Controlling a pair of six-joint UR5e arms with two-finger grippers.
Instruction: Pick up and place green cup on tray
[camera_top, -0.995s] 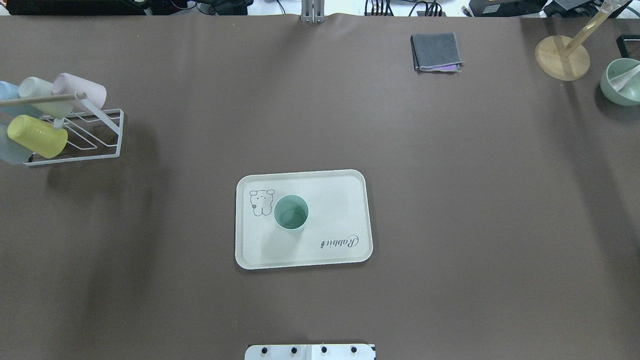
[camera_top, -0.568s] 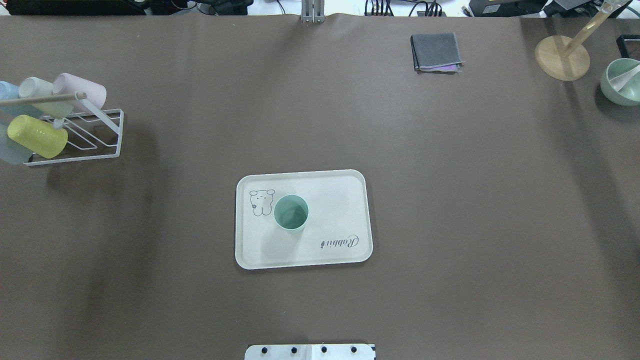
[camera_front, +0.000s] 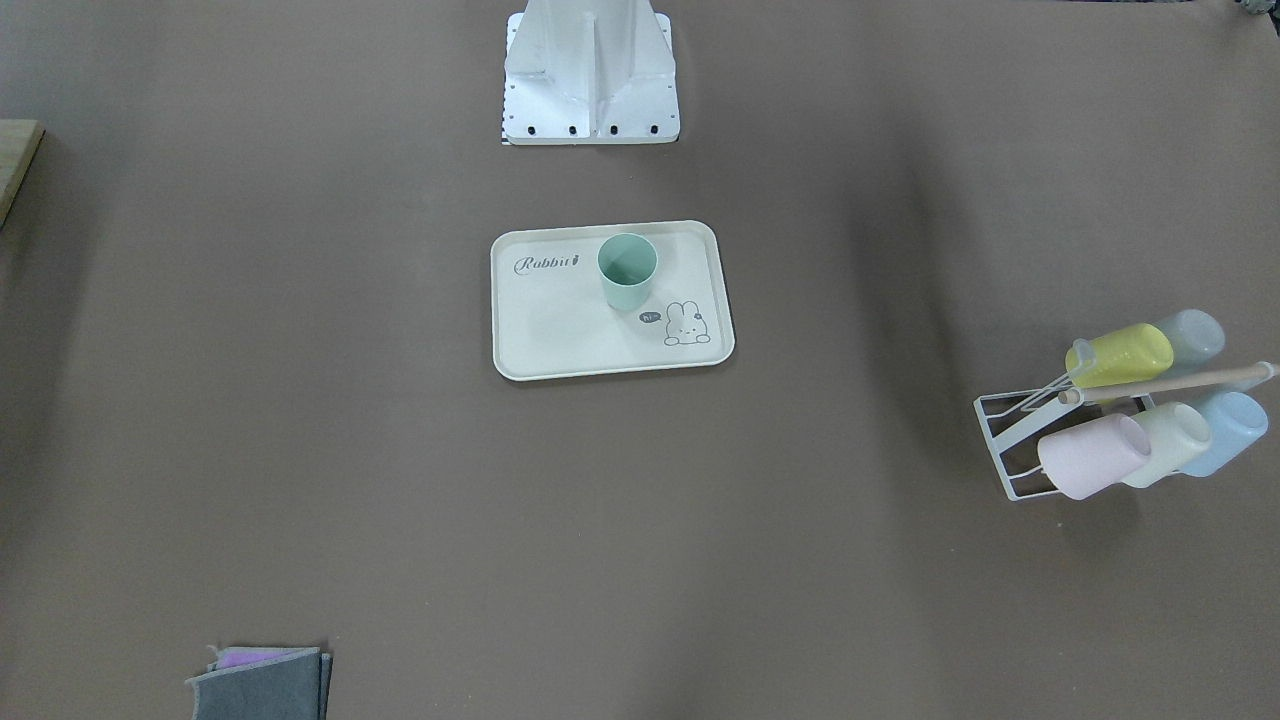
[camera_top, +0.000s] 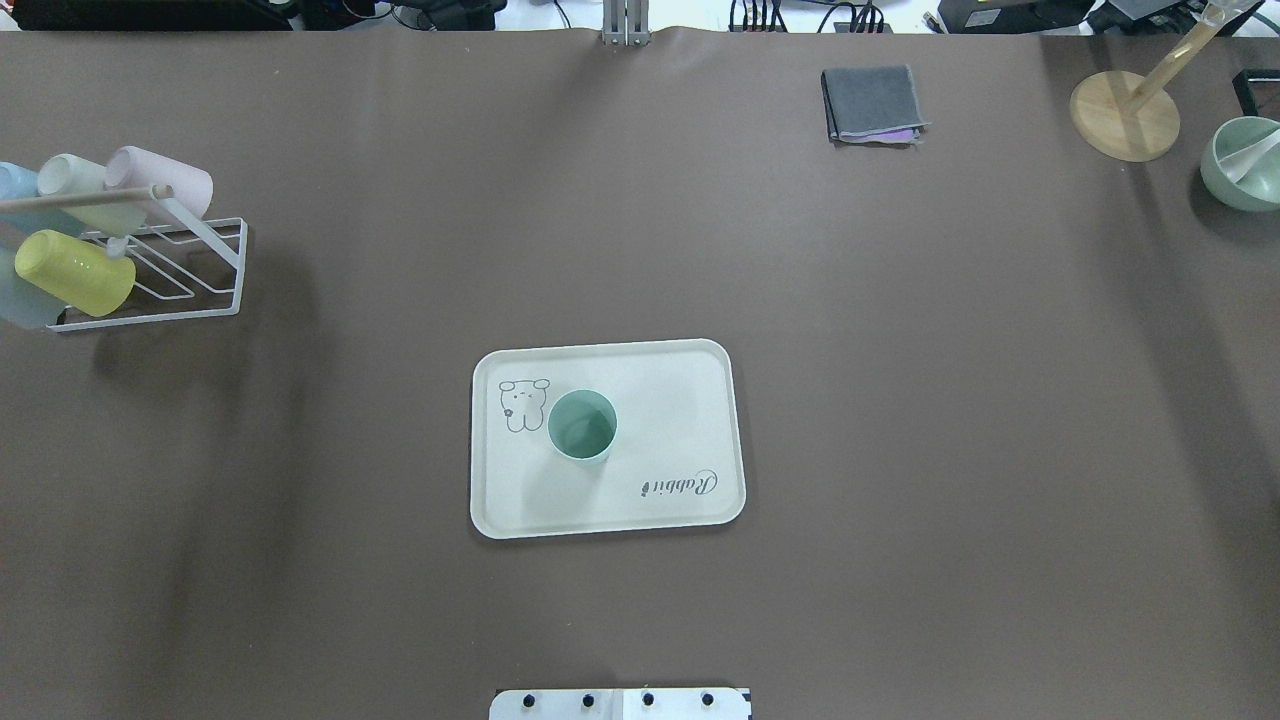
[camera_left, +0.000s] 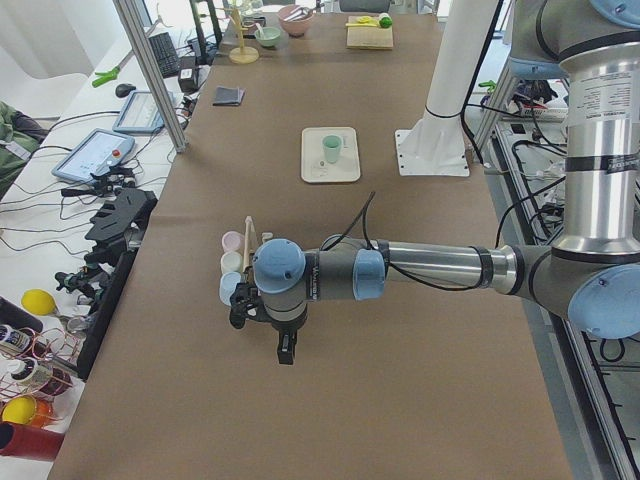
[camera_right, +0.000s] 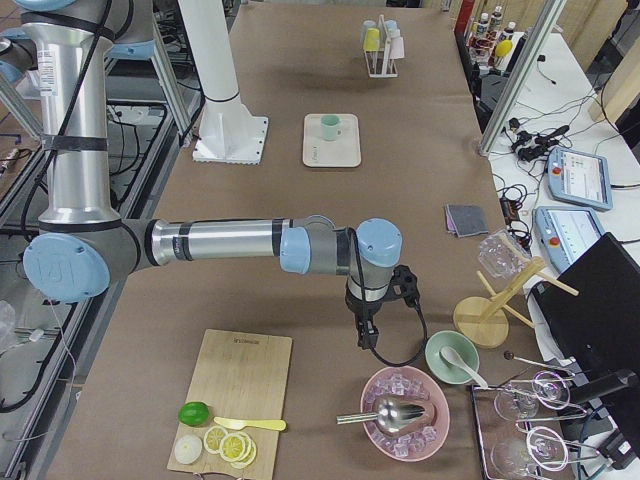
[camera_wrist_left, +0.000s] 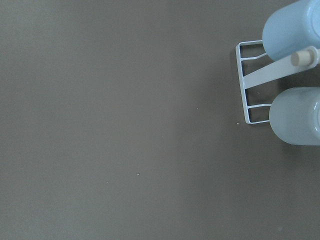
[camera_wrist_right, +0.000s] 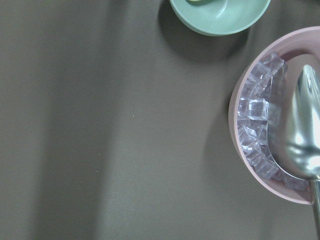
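The green cup (camera_top: 582, 427) stands upright and empty on the cream tray (camera_top: 670, 400), beside its bunny drawing. It also shows in the front-facing view (camera_front: 627, 270) on the tray (camera_front: 560, 330), and small in both side views (camera_left: 331, 149) (camera_right: 330, 127). No gripper is near it. My left gripper (camera_left: 285, 352) shows only in the exterior left view, above the table beside the cup rack; I cannot tell whether it is open or shut. My right gripper (camera_right: 367, 336) shows only in the exterior right view, near the bowls; I cannot tell its state.
A white wire rack (camera_top: 190, 270) with pink, yellow, pale green and blue cups stands at the table's left. A folded grey cloth (camera_top: 872, 103), a wooden stand (camera_top: 1124, 115) and a green bowl (camera_top: 1243, 165) are far right. A pink bowl of ice (camera_wrist_right: 272, 140) holds a metal scoop.
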